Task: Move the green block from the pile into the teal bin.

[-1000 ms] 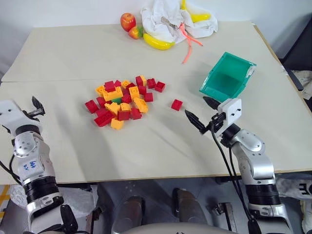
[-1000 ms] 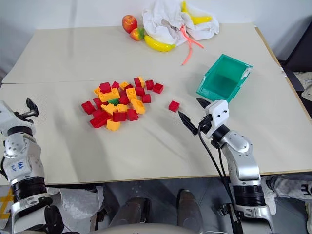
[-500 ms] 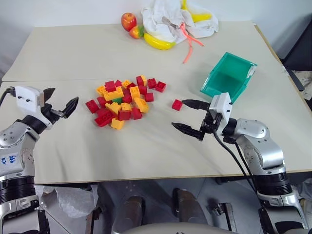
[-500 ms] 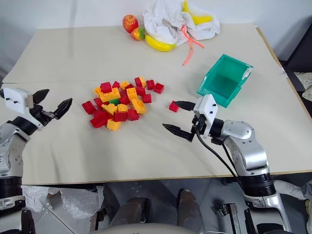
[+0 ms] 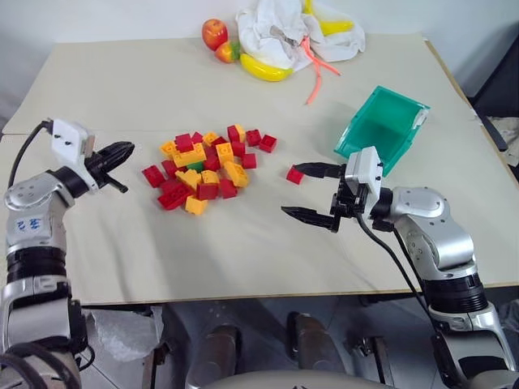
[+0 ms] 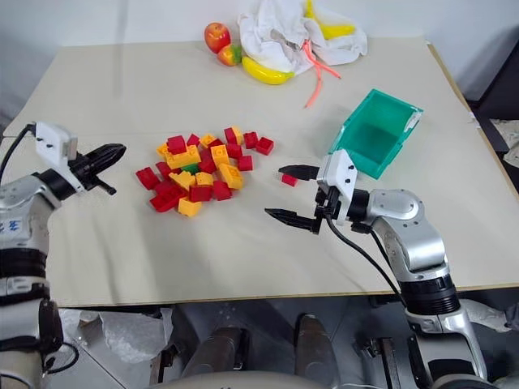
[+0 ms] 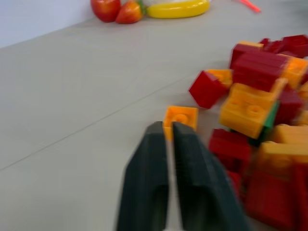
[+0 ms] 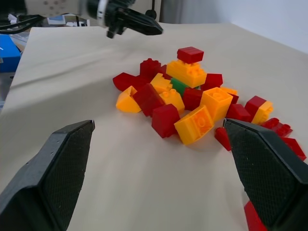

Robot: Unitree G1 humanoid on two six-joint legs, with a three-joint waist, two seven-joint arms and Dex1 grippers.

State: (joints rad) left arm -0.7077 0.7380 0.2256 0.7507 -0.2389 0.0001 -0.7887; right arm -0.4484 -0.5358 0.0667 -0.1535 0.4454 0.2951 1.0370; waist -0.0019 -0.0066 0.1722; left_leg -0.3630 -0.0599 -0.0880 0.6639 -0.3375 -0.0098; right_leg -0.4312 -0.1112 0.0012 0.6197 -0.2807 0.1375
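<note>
Bright even light; soft shadows; left wrist view blurred near its edges

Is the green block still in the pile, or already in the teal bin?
Still in the pile: the green block sits wedged among red and yellow bricks, far from the teal bin.

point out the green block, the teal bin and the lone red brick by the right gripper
green block [image 8: 179, 86], right wrist view, its visible top face
teal bin [image 5: 362, 142], left eye view, its near wall
lone red brick [image 5: 295, 174], left eye view, its top
</note>
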